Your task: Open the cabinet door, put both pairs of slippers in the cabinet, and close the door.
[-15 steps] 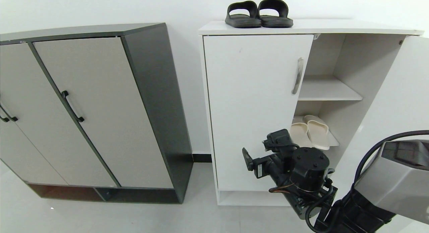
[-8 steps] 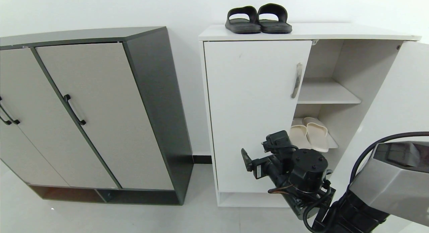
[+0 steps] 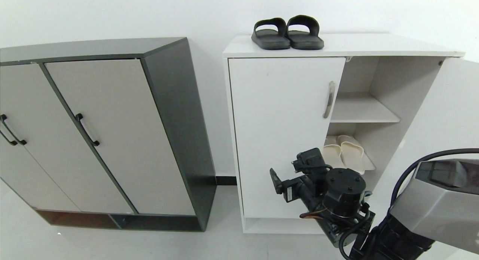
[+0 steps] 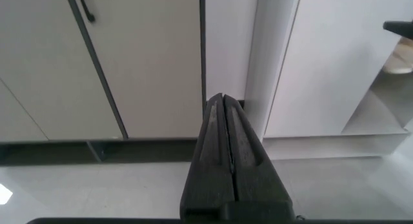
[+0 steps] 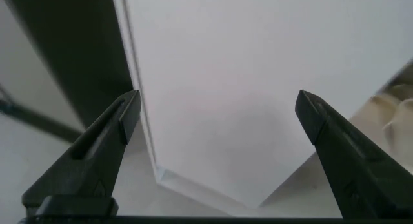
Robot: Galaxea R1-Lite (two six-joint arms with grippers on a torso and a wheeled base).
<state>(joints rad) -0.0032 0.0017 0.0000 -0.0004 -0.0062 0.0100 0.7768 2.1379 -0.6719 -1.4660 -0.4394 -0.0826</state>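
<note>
The biggest thing along the wall is the dark grey cabinet [image 3: 112, 132], all three of its doors shut and no part of this job. Just beside it stands the white cabinet [image 3: 239, 140], the one that matters: its right-hand door [image 3: 452, 114] is swung wide, so the opening step looks done and the inside is free to load, while the left-hand door [image 3: 284, 132] is shut with its metal handle [image 3: 328, 100] hanging at the inner edge. Inside, an upper shelf [image 3: 359, 110] sits above a lower shelf [image 3: 369, 164]. The cream slippers [image 3: 346, 153] lie side by side on that lower shelf, toes pointing in, so I'd judge that pair stowed. The black slippers [image 3: 287, 28] sit together on top of the cabinet, near its left end and against the wall, so they are not yet put away. The right gripper [image 3: 292, 170] hangs low in front of the shut left-hand door, close to it but not touching, with its fingers spread wide and nothing between them; to me that reads as a hand that has let go and is free for the next pick. The left gripper [image 4: 222, 101] is down near the floor [image 4: 129, 185], facing the gap between the two cabinets, its fingers pressed flat together on nothing, seemingly parked out of the way. The next reach will have to go high, up to the black pair.
</note>
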